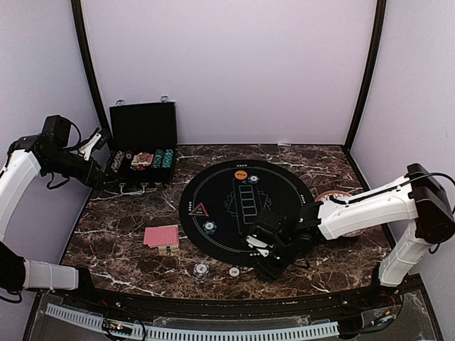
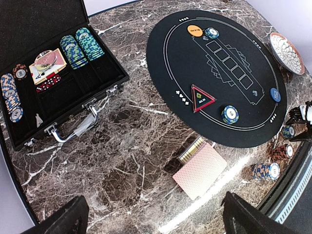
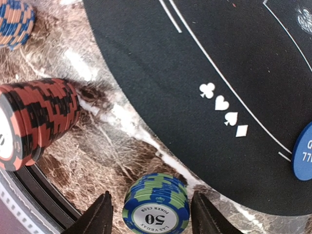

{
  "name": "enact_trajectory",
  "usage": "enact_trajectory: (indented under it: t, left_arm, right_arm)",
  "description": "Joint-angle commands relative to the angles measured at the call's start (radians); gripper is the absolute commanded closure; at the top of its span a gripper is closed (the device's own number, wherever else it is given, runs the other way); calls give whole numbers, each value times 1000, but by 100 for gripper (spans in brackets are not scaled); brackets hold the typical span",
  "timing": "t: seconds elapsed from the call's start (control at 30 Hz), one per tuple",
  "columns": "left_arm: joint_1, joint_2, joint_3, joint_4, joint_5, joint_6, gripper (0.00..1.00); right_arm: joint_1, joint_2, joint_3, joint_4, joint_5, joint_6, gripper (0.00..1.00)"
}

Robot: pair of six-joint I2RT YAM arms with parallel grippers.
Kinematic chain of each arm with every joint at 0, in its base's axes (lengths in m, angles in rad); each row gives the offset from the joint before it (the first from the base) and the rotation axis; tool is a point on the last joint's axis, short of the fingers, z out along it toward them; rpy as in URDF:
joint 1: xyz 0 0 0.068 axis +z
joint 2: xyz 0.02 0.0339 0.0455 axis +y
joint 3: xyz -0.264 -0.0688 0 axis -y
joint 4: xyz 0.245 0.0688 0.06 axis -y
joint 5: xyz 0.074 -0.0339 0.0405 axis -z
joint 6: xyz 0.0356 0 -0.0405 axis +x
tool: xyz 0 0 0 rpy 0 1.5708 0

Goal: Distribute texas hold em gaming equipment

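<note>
A blue-and-green chip stack (image 3: 156, 209) marked 50 stands on the marble just off the black mat (image 3: 195, 58). My right gripper (image 3: 151, 194) is open around it, one finger on each side, and a thin gap shows at the left finger. A red-and-black chip stack (image 3: 39, 122) and an orange-and-blue one (image 3: 14, 22) stand to the left. A blue button disc (image 3: 303, 153) lies on the mat. My left gripper (image 2: 155, 197) hangs open and empty high above the table. From above, the right gripper (image 1: 257, 245) is at the mat's front edge and the left gripper (image 1: 96, 145) is beside the case.
The open black case (image 2: 53, 87) at the back left holds rows of chips and cards. On the mat (image 1: 245, 202) lie an orange button (image 1: 241, 173) and single chip stacks (image 1: 209, 227). A white plate (image 2: 287, 46) sits right of the mat. Two chip stacks (image 1: 202, 270) stand near the front edge.
</note>
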Motion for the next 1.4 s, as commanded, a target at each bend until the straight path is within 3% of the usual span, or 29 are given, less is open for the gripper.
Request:
enact_trajectory:
  t: [0.0,0.57,0.77,0.9,0.97,1.13,1.37]
  left_arm:
    - [-4,-9,16,-25,4,8,1]
    - [-4,-7,15,-18,10,14,1]
    - [-4,-9,13,-17,9,15,1]
    - [-5,-10,10,-15,5,16,1]
    - [-5,-10,9,-16,4,15,1]
    - [-4,-11,7,-15,4,17,1]
    - [-4,-7,7,-13,4,17,1]
  right_arm:
    - [10,7,-7,12,14,1,49]
    - [10,-26,-15,-16,14,-6,82]
    - [10,-16,-22,-10,22,-11,76]
    - [10,-6,-22,-7,22,-16,58]
    - [10,-4,-22,-6,22,-15,56]
    - [10,-6,-24,-9,22,-18,58]
    - [10,-8,-18,-14,22,-16,77]
